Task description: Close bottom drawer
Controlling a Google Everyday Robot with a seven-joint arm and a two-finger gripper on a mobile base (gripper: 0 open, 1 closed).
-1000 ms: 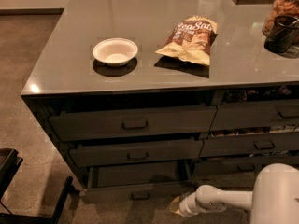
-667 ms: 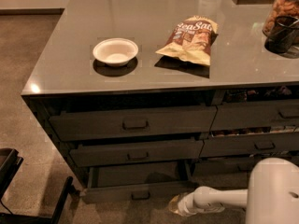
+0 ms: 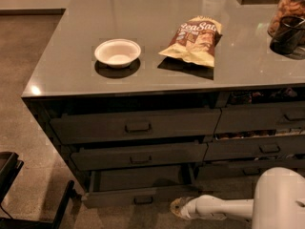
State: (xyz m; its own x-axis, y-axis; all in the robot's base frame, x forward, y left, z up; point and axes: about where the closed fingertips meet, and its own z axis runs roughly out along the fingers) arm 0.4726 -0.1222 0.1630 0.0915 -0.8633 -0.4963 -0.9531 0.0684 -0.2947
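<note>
The bottom drawer [image 3: 119, 197] stands pulled out, lowest of the left stack. The gripper [image 3: 178, 208] hangs low, just beside its front's right end; whether it is open cannot be told. A square push near the handle [image 3: 143, 200] should avoid racking.

A smooth white tubular arm [image 3: 219, 208] joins a bulky rounded white housing [image 3: 281, 199], its brownish-tipped end effector [image 3: 177, 207] at six o'clock.

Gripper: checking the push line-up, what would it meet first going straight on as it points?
Probably the bottom drawer, which stands open: the gripper points left at the right end of its front panel. Depth is unclear, so it may pass in front.
</note>
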